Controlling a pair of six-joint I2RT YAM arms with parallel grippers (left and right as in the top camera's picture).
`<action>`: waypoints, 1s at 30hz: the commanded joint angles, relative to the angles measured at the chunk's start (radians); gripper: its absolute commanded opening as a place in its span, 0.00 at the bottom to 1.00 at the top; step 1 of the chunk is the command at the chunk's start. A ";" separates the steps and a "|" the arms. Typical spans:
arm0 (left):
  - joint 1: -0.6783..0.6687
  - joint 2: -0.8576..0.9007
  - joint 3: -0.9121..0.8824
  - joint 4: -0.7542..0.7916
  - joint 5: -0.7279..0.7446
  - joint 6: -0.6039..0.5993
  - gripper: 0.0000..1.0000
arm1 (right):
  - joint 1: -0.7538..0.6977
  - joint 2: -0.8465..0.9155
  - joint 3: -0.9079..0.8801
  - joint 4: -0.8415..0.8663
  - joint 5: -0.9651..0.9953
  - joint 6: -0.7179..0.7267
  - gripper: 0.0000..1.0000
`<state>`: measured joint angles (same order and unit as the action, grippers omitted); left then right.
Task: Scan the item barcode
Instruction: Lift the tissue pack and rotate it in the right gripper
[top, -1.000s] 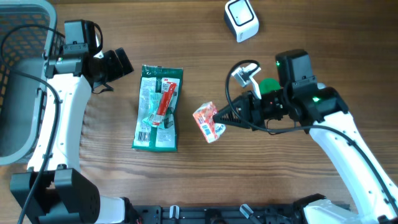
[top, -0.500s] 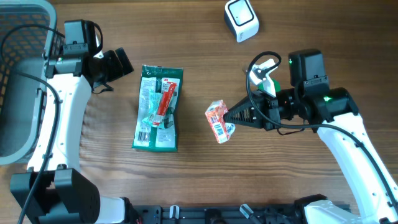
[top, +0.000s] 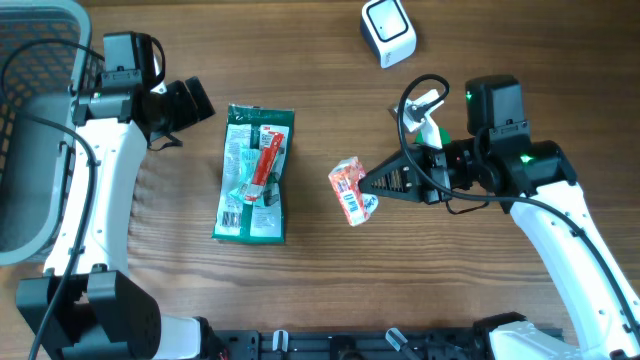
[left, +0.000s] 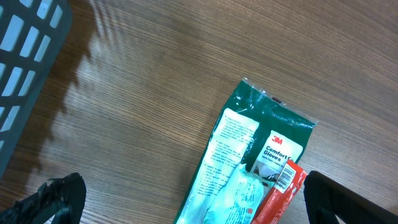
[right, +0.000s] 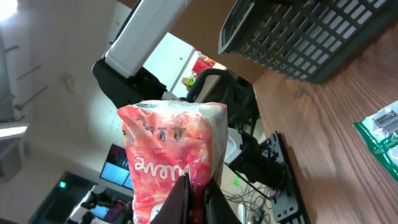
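My right gripper (top: 366, 185) is shut on the edge of a red and orange snack packet (top: 351, 191) and holds it above the table's middle. A white label with a barcode (top: 357, 207) faces up on the packet's lower part. In the right wrist view the packet (right: 171, 149) stands pinched between the dark fingers, with the gripper (right: 194, 184) tight on it. The white scanner (top: 388, 32) sits at the back of the table, well away from the packet. My left gripper (top: 190, 103) is open, with nothing in it, to the left of a green package.
A green glove package (top: 254, 175) lies flat left of centre with a red stick packet (top: 267, 165) on top; both show below my left gripper (left: 199, 205). A grey basket (top: 30, 120) stands at the far left edge.
My right gripper has carried the snack packet a little to the right and turned more level, then nearly stopped. The left arm has not moved.
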<state>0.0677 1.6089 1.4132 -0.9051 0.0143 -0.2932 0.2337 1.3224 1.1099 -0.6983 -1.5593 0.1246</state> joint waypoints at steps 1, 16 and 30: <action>0.003 -0.009 0.011 0.002 0.008 0.001 1.00 | -0.002 -0.016 0.002 0.006 -0.048 0.010 0.04; 0.003 -0.009 0.011 0.002 0.008 0.001 1.00 | -0.002 -0.016 0.002 0.005 -0.036 0.048 0.04; 0.003 -0.009 0.011 0.002 0.008 0.001 1.00 | -0.002 -0.016 0.002 0.006 -0.036 0.048 0.04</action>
<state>0.0677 1.6089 1.4132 -0.9051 0.0143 -0.2932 0.2337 1.3224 1.1099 -0.6979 -1.5593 0.1646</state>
